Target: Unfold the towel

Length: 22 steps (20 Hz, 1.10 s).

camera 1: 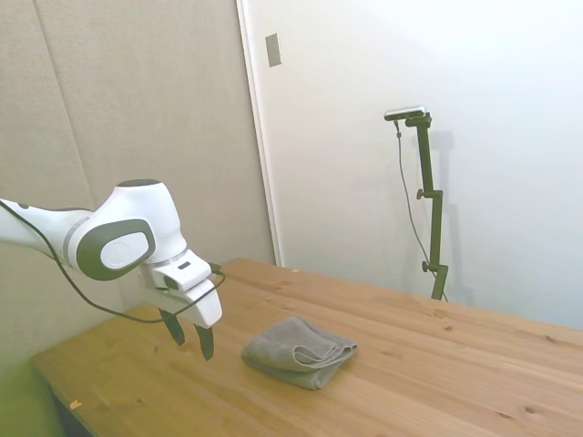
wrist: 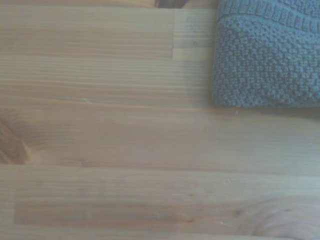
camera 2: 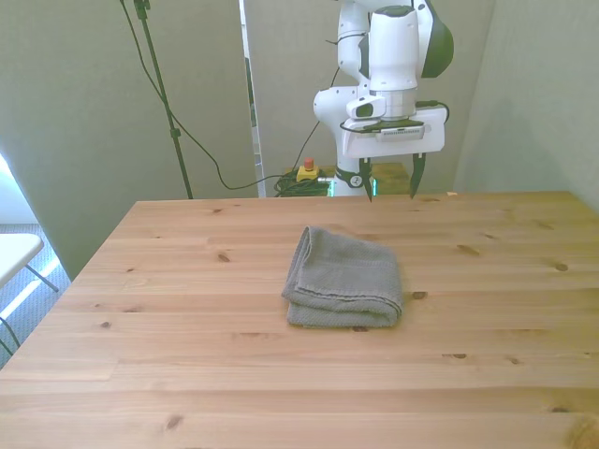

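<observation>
Hovering above the pale wooden plank table [camera 2: 187, 374], the white two-finger gripper [camera 2: 390, 180] had its dark fingers spread wide apart and held nothing. It hung clear of the boards, on the robot's side of the cloth and well apart from it in both the side and front views.

One small grey terry-cloth towel [camera 2: 344, 279] lay flat near the middle of the table, folded into a thick, roughly square pad. Its layered edges showed along the side facing the front camera, and a rounded fold ran down the front view's left. In the wrist view one corner of the towel [wrist: 267, 52] showed against bare planks, so the camera looked down beside the cloth rather than over it.

By my reading, the task stood at its opening step: the approach, with no grasp yet made and the towel fully folded. The next move would likely call for bringing the gripper over a loose corner or edge of the top layer, lowering it, pinching only that layer, then lifting and drawing it across to open the fold.

Counted: one arm, one gripper, one towel, one table.
</observation>
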Available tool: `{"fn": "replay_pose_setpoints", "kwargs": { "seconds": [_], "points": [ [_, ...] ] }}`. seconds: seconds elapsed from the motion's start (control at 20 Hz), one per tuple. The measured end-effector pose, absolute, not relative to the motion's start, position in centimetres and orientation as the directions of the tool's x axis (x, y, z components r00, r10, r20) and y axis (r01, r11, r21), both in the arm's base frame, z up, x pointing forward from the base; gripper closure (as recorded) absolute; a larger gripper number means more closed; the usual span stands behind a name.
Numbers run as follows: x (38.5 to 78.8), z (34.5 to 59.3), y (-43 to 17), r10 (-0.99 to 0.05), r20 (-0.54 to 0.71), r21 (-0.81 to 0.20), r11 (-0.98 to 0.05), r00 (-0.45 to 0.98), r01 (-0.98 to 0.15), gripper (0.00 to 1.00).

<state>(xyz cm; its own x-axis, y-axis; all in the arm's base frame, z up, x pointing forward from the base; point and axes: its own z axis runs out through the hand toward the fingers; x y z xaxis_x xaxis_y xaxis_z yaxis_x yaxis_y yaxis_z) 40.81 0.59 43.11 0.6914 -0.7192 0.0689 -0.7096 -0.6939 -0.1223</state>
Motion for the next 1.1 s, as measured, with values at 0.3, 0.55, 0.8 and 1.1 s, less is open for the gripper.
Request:
{"fn": "replay_pose_setpoints", "kwargs": {
  "seconds": [0.3,0.55,0.8,1.1],
  "points": [
    [42.4,43.1,-3.4,-0.766,0.072,-0.141,-0.642,0.639,-0.754,0.0],
    [45.4,46.4,-14.9,-0.843,0.072,-0.225,-0.534,0.532,-0.815,0.0],
    [45.3,46.4,-23.2,-0.894,0.0,-0.313,-0.425,0.448,-0.849,0.0],
    [46.7,41.6,-25.5,-0.889,-0.087,-0.42,-0.376,0.449,-0.826,0.0]
  ]
}}
